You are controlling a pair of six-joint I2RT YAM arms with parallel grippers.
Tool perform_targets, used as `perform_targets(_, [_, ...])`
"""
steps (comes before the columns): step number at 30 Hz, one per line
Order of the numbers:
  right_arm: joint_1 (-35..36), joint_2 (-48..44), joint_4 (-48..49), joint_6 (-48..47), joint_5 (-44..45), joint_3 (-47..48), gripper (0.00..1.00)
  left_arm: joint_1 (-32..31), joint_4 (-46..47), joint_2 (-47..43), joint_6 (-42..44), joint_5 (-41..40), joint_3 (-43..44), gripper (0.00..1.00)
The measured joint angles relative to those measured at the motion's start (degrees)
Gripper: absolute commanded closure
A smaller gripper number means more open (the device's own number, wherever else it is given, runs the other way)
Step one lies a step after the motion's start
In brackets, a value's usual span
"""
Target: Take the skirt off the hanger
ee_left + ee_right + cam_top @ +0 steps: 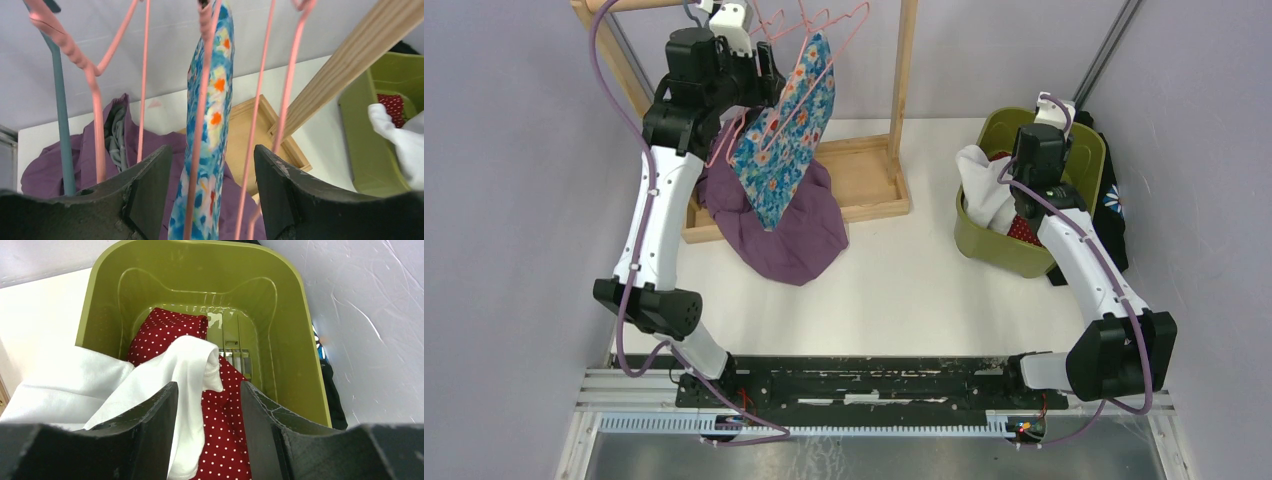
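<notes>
A: From above, where is the floral skirt [782, 150] seen?

B: It is seen hung at the wooden rack [903, 100], above a purple garment [794, 240] heaped on the bench [904, 290]. The left hand [769, 75] is held at its upper edge. If the pull is made sideways, the rack could be dragged or tipped.

A: And what is shown from the left wrist?

B: The hand is spread. The skirt and its pink hanger [199, 115] are framed between the fingers, and nothing is pinched. If the hand is closed here, wire may be caught along with cloth, so hanger and skirt would be lifted off together. A neighbouring hanger [290, 75] could be snagged too.

A: And the right wrist?

B: The right hand [209, 387] is spread over a white cloth [150, 375] and a red dotted cloth [170, 330] in the green basket [100, 305]. Nothing is held. The hanger is left unsteadied, so swinging is to be expected.
</notes>
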Motion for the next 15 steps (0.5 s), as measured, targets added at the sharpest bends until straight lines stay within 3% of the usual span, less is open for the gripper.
perform_targets(4, [0.0, 0.07, 0.02, -0.39, 0.04, 0.0, 0.45, 0.04, -0.35, 2.58, 0.52, -1.68, 0.0, 0.31])
perform_targets(6, [0.0, 0.17, 0.02, -0.46, 0.04, 0.0, 0.45, 0.04, -0.35, 3.23, 0.57, -2.25, -0.04, 0.36])
perform_targets(7, [0.0, 0.24, 0.02, -0.44, 0.04, 0.0, 0.45, 0.04, -0.35, 3.3, 0.59, -2.54, -0.11, 0.44])
perform_targets(10, [0.0, 0.48, 0.02, -0.44, 0.02, 0.0, 0.45, 0.04, -0.17, 3.28, 1.9, -3.56, -0.11, 0.92])
perform_targets(13, [0.0, 0.55, 0.02, -0.42, 0.0, 0.0, 0.47, 0.04, 0.26, 3.28, 3.52, -3.8, -0.85, 0.97])
perform_targets(15, [0.0, 0.55, 0.02, -0.42, -0.04, 0.0, 0.54, 0.02, 1.27, 3.28, 3.91, -3.69, -1.62, 0.97])
